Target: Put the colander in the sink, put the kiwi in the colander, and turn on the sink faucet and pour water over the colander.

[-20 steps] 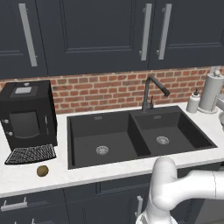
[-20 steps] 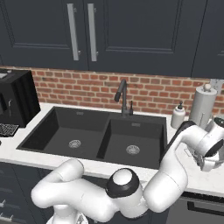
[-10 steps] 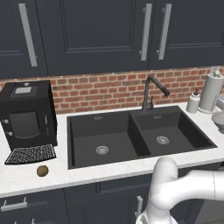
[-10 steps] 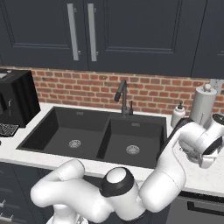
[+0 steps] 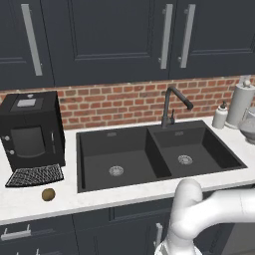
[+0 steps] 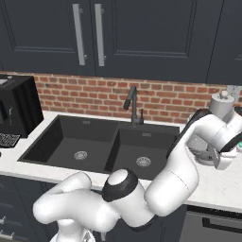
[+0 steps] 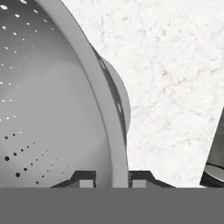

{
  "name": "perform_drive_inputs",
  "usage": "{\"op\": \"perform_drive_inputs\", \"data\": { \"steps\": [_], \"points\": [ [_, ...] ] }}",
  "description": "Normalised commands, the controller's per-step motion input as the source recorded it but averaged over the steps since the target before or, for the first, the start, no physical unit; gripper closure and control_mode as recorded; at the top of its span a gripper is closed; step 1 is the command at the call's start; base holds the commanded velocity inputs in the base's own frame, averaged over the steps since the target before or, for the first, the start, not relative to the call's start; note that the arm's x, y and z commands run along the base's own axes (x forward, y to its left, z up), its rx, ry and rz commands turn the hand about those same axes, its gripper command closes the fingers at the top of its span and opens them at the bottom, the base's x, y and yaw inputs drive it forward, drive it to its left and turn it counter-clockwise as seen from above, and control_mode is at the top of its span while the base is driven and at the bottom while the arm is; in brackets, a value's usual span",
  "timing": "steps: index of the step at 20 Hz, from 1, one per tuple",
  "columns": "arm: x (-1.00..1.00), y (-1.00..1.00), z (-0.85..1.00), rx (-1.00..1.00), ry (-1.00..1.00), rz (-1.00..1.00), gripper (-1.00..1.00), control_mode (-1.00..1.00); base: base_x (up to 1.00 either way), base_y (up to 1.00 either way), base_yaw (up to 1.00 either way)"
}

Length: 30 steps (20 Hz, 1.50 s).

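The gripper (image 7: 112, 177) pinched the colander (image 7: 52, 109) rim between its fingertips (image 7: 86, 178). The counter (image 7: 170, 87) lay just beyond the gripper.

Your arm (image 6: 156, 189) is glossy white, built of fat rounded links with dark joint bands (1 black ring beside a grey cap), ending in 2 small dark fingertips (image 7: 85, 178).
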Motion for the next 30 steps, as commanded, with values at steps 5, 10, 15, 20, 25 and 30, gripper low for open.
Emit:
{"op": "perform_drive_inputs", "data": {
  "steps": [5, 10, 15, 20, 25, 30],
  "points": [
    [-0.22, 0.64, 0.14, 0.03, 0.0, 0.1, 1.0, -1.0, 0.0, 0.0, 0.0],
    [-0.27, 0.96, -0.01, 0.01, -0.01, 0.09, 1.0, -1.0, 0.0, 0.0, 0.0],
    [-0.09, 0.99, -0.11, 0.0, -0.06, 0.09, 1.0, -1.0, 0.0, 0.0, 0.0],
    [0.1, 0.63, -0.02, 0.03, -0.15, 0.07, 1.0, -1.0, 0.0, 0.0, 0.0],
    [0.36, 0.12, -0.1, 0.03, -0.14, 0.05, 1.0, -1.0, 0.0, 0.0, 0.0],
    [0.38, 0.0, -0.32, 0.05, -0.06, 0.05, 1.0, -1.0, 0.0, 0.0, 0.0]
  ]
}}
